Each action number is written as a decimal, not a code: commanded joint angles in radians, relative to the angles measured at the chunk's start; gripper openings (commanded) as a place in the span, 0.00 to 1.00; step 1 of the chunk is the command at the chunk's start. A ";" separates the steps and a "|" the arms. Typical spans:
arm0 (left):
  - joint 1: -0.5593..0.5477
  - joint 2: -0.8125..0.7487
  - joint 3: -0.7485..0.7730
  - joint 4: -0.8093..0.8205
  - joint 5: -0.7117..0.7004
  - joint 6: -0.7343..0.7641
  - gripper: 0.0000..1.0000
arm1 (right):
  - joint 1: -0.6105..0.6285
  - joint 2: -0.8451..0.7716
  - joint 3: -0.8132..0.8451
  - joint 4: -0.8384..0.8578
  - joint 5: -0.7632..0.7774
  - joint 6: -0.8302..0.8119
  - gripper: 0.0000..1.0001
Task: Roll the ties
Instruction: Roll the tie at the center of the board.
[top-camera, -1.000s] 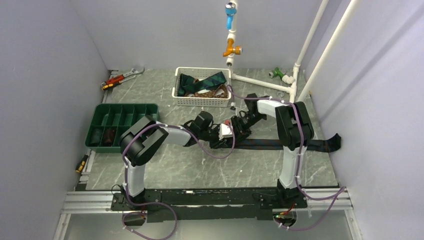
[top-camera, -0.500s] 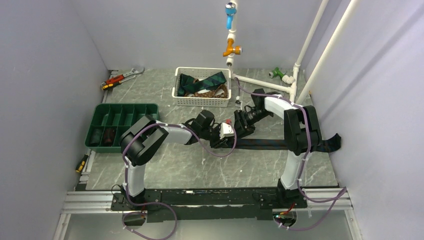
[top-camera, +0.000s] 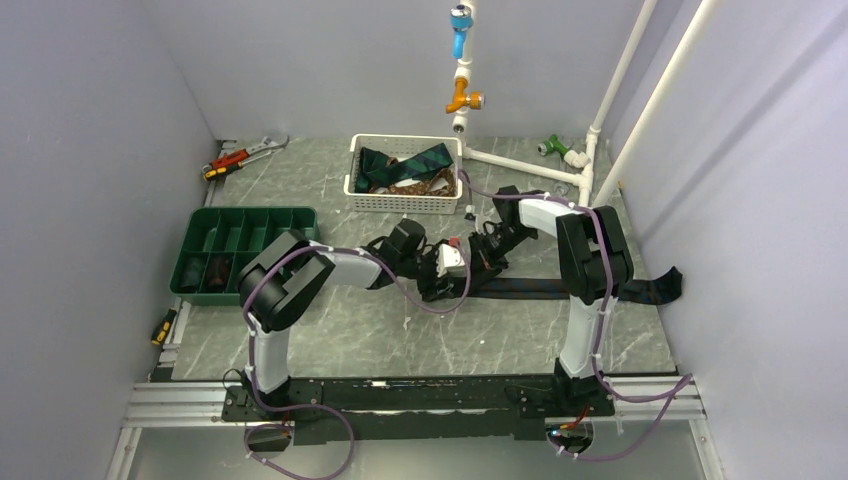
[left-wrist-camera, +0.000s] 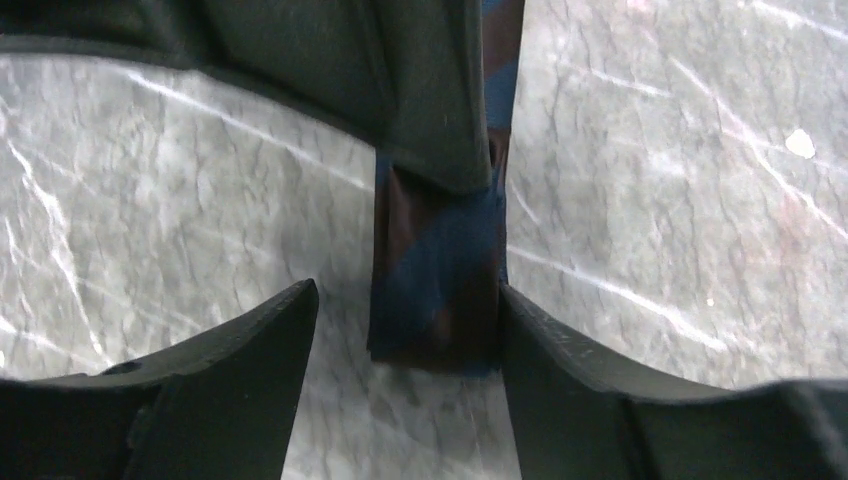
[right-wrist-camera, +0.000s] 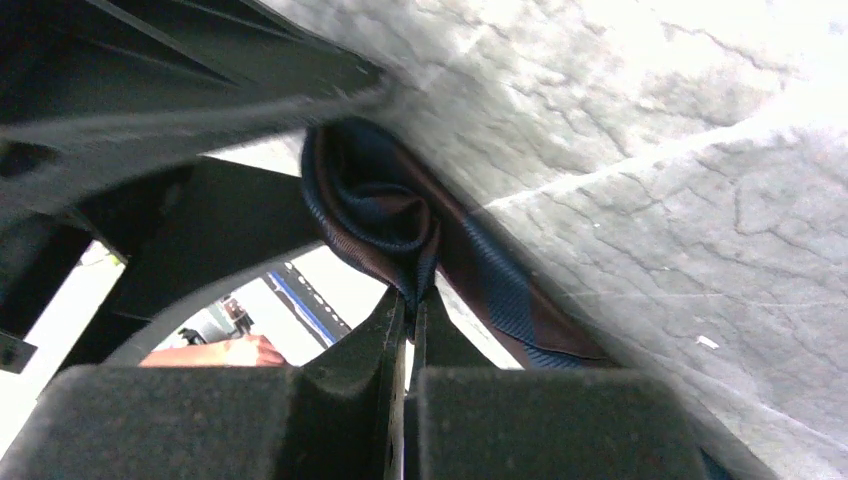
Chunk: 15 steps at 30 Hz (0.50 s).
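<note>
**Tie roll started mid-table, both claws crowded on one end**

Far left first: a screwdriver (top-camera: 163, 327) lies right on the table's left edge, next to a green tray (top-camera: 243, 250) with two dark rolls in its near-left slots. A wrench (top-camera: 243, 155) sits in the far-left corner. The white basket (top-camera: 405, 178) against the far side holds the other ties (top-camera: 410, 162).

In the middle, the left claw (left-wrist-camera: 405, 300) is open and straddles the tie (top-camera: 540, 288). From its wrist camera, one finger stands clear of the cloth and the other sits right at the tie's edge. The right claw (right-wrist-camera: 408, 300) faces it, nearly touching. It's closed, with its tips nipping the small curl at the rolled-up end.

From there the tie runs flat to the right, past the right arm's base, and its far end hangs over the table's right edge. White pipes (top-camera: 520, 165) fence off the far-right corner. The bare marble is on the near side, between the tie and the arm bases.
</note>
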 joint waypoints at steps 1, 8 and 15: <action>0.022 -0.056 -0.118 -0.056 -0.016 0.021 0.78 | -0.014 0.024 -0.023 0.031 0.064 -0.025 0.00; 0.027 -0.125 -0.126 0.145 0.067 -0.026 0.99 | -0.015 0.025 -0.013 0.029 0.006 -0.021 0.00; -0.025 0.010 -0.037 0.117 0.038 -0.010 0.99 | -0.015 0.018 0.009 0.020 -0.049 -0.014 0.00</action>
